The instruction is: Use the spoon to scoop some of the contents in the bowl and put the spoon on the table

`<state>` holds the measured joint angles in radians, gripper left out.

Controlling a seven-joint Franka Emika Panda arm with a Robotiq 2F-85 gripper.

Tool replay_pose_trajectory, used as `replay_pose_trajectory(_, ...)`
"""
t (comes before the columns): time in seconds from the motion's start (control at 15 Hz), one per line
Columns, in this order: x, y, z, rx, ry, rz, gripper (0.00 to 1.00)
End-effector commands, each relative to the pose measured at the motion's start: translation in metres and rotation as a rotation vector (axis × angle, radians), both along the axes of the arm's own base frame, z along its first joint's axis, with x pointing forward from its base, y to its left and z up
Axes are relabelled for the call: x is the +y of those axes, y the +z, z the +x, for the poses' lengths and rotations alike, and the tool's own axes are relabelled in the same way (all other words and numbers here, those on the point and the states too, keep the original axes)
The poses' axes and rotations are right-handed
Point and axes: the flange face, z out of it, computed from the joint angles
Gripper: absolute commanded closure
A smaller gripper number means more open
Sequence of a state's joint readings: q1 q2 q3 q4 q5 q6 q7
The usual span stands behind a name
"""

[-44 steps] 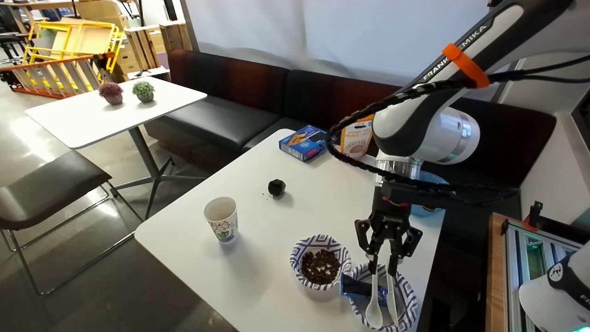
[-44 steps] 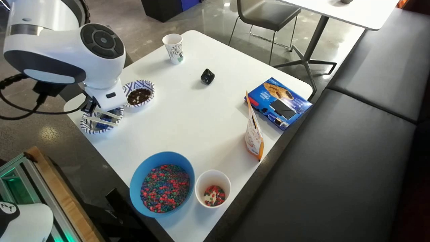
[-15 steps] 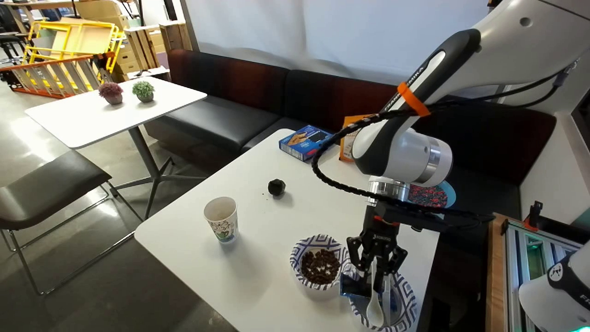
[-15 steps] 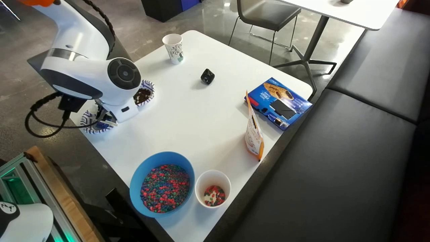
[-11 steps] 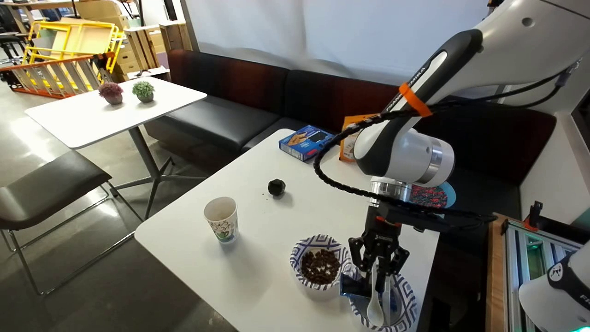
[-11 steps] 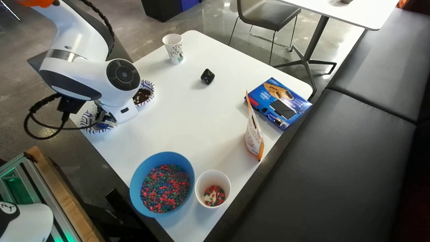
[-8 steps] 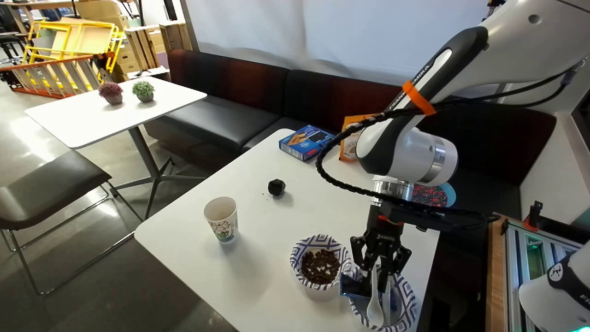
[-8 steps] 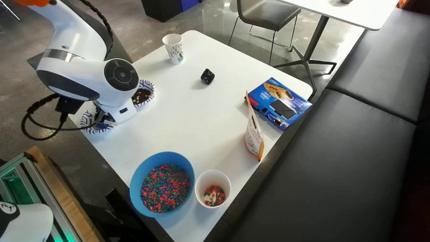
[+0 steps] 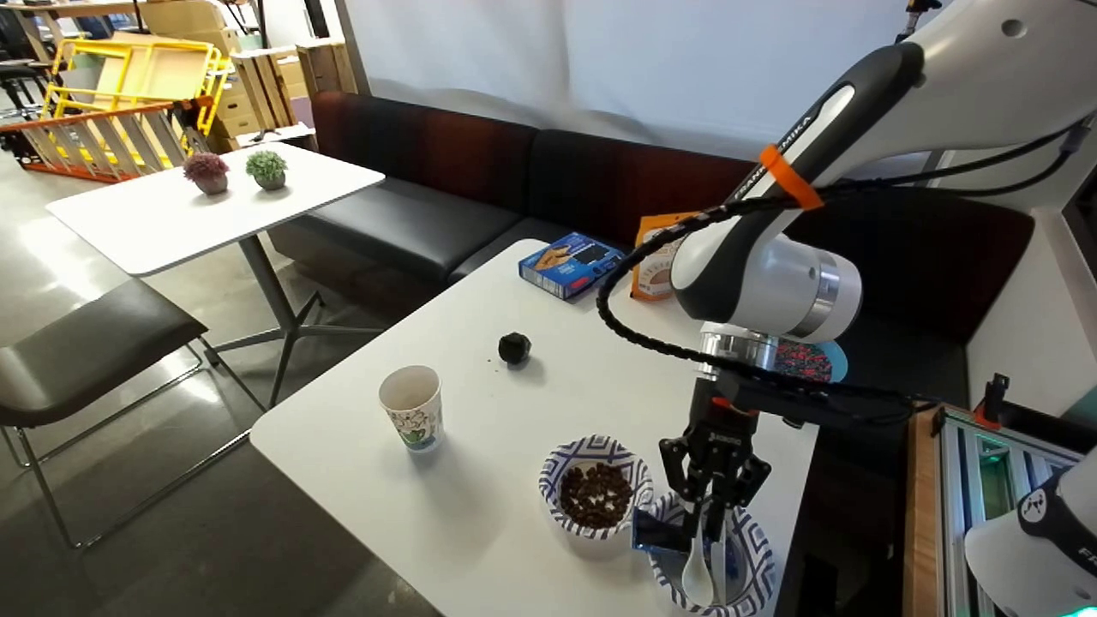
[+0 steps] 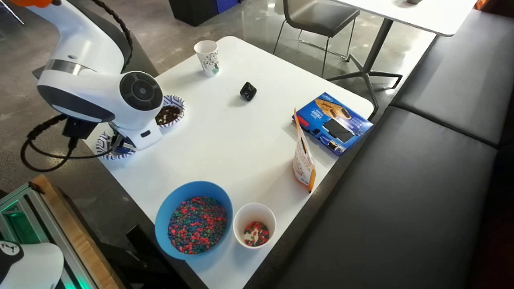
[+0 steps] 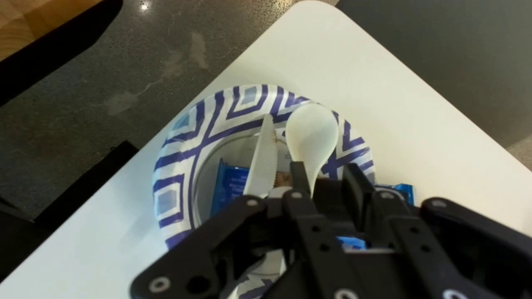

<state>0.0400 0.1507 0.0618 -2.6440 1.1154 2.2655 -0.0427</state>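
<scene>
A white spoon (image 9: 698,578) lies in the blue-and-white patterned dish (image 9: 758,557), its scoop end on the rim; it also shows in the wrist view (image 11: 311,131). My gripper (image 9: 703,527) is low over this dish. In the wrist view my gripper (image 11: 326,174) stands partly open with a gap between its fingers. The spoon's handle runs beside the nearer left fingertip and is then hidden by it; I cannot tell whether it touches. The patterned bowl (image 9: 553,467) with dark brown contents (image 9: 596,495) stands beside the dish on the white table (image 9: 591,386).
A white knife (image 11: 264,158) and blue packets (image 11: 228,182) lie in the dish with the spoon. On the table stand a paper cup (image 9: 411,411), a black object (image 9: 514,348), a blue box (image 10: 333,124), an orange pouch (image 10: 304,160), a blue bowl (image 10: 160,224) and a white cup (image 10: 241,216).
Since the oldest frames my gripper has come down into the dish and its fingers have drawn closer together. Lately it has shifted slightly right in an exterior view, the spoon's handle leaning with it.
</scene>
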Motion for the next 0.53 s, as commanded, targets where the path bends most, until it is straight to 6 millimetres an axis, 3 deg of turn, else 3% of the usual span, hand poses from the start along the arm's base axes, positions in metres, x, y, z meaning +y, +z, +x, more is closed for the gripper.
replay_pose_trajectory(0.0,-0.003,-0.006,-0.002,-0.022,0.008,-0.011,0.74)
replay_pose_trajectory(0.2,-0.003,-0.011,-0.002,-0.017,0.018,-0.012,0.76)
replay_pose_trajectory(0.4,-0.002,-0.015,-0.003,-0.006,0.018,-0.01,0.69)
replay_pose_trajectory(0.47,-0.002,-0.016,-0.003,-0.003,0.019,-0.011,0.71)
